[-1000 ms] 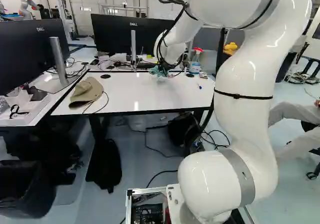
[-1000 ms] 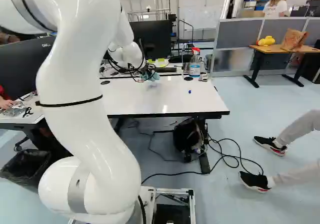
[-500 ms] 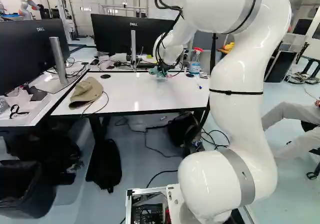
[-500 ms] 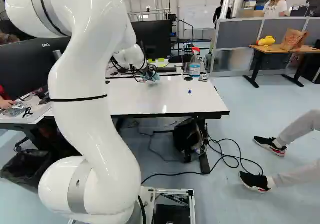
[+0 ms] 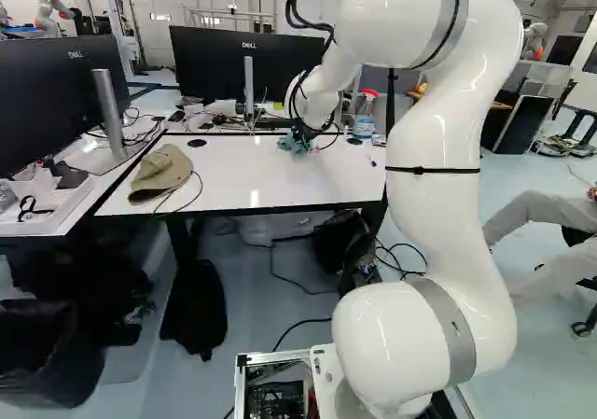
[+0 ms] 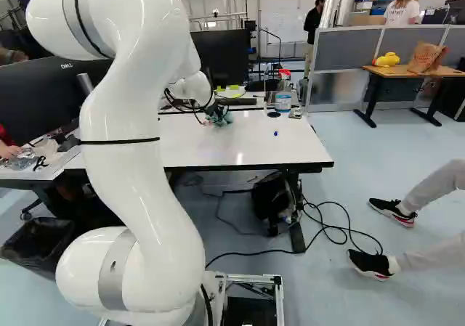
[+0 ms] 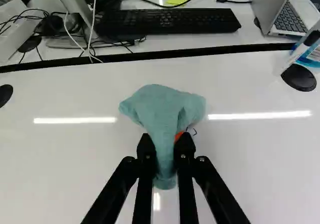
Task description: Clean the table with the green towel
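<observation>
On the arm's side of the black keyboard (image 7: 167,22), the claw (image 5: 299,133) clamps the rumpled, matte green towel (image 7: 162,104), folds hiding most of the orange pads (image 7: 178,136), over the glossy white desk (image 7: 270,159).

Green towel (image 7: 161,109) in the claw (image 5: 299,139) — keyboard (image 7: 167,22) ahead

Tan fabric cap (image 5: 162,172): left edge of table (image 5: 270,172). Clear, red-topped spray bottle (image 6: 283,99): near far right corner. Black keyboard (image 7: 170,22): beyond far edge.

a robotics lab: table (image 5: 270,181), monitors (image 5: 201,60), another robot (image 5: 44,13)
</observation>
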